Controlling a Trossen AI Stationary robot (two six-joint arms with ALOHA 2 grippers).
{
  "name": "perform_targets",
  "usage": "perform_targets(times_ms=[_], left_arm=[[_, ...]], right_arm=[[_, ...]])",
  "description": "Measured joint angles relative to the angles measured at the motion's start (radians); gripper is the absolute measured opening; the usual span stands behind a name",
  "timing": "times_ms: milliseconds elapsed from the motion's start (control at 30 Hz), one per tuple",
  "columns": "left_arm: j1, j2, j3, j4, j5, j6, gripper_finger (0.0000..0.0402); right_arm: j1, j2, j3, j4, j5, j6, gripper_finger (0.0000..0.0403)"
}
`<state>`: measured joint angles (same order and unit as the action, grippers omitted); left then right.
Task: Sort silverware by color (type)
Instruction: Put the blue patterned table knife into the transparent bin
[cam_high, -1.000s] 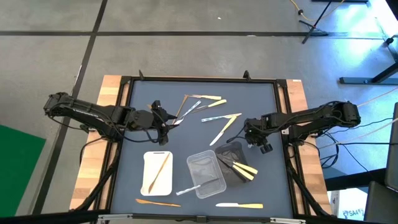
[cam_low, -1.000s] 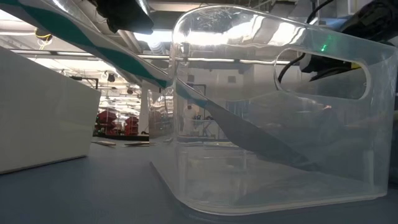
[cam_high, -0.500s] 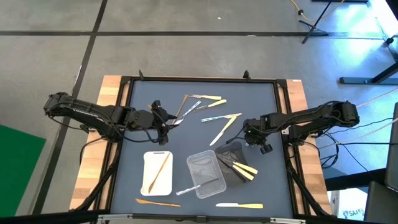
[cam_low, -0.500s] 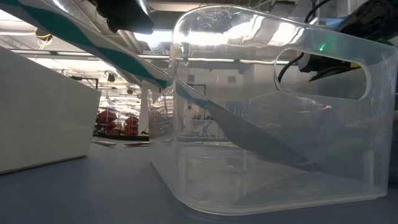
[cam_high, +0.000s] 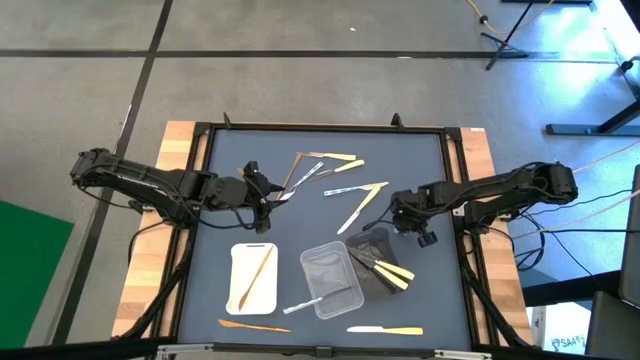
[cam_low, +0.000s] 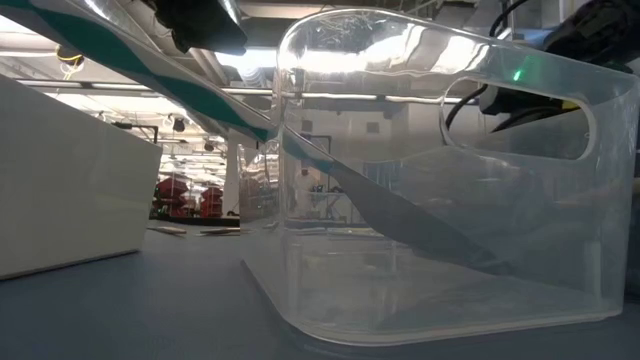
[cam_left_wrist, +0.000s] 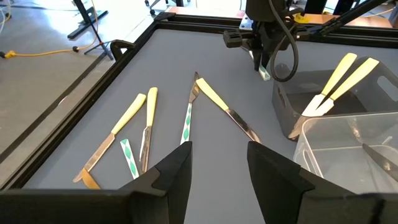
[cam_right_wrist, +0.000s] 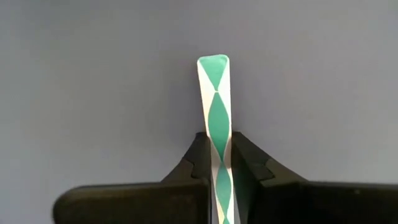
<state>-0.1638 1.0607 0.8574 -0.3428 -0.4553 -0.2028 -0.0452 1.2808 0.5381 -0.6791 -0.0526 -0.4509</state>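
Note:
The silverware (cam_high: 335, 178) lies scattered on the dark mat in the far middle: cream-handled knives (cam_left_wrist: 129, 116) and green-and-white patterned pieces (cam_left_wrist: 186, 122). My right gripper (cam_right_wrist: 222, 146) stands beside the black tray (cam_high: 372, 245), pointing down, shut on a green-and-white patterned utensil (cam_right_wrist: 214, 93). My left gripper (cam_left_wrist: 217, 149) hovers open over the mat's left middle (cam_high: 270, 195), touching nothing. One wooden utensil lies in the white tray (cam_high: 253, 277). Cream knives (cam_left_wrist: 339, 81) lean in the black tray. My right gripper pinches the patterned utensil by its two long edges (cam_right_wrist: 222, 155) between the two fingers, some way back from its flat rounded end (cam_right_wrist: 213, 65). The fingers come from above, pointing down, and lie across it. Whether it rests on the mat, I cannot tell.
The clear tray (cam_high: 330, 278) sits between the white and black trays; a patterned utensil (cam_low: 150, 75) leans over its rim. More utensils lie along the near edge (cam_high: 255, 325), (cam_high: 385, 330). A raised black frame (cam_high: 205, 140) borders the mat.

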Motion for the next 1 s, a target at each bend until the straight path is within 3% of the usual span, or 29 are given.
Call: perform_targets(times_ms=[467, 800, 1000], left_arm=[[0.000, 0.000, 0.000, 0.000, 0.000, 0.000, 0.0149], [0.000, 0.000, 0.000, 0.000, 0.000, 0.000, 0.0149], [0.000, 0.000, 0.000, 0.000, 0.000, 0.001, 0.0149]], right_arm=[[-0.002, 0.002, 0.143, -0.003, 0.166, 0.041, 0.0018], [-0.002, 0.001, 0.368, -0.003, 0.235, 0.038, 0.0018], [-0.001, 0.001, 0.550, 0.012, 0.179, 0.036, 0.0018]])
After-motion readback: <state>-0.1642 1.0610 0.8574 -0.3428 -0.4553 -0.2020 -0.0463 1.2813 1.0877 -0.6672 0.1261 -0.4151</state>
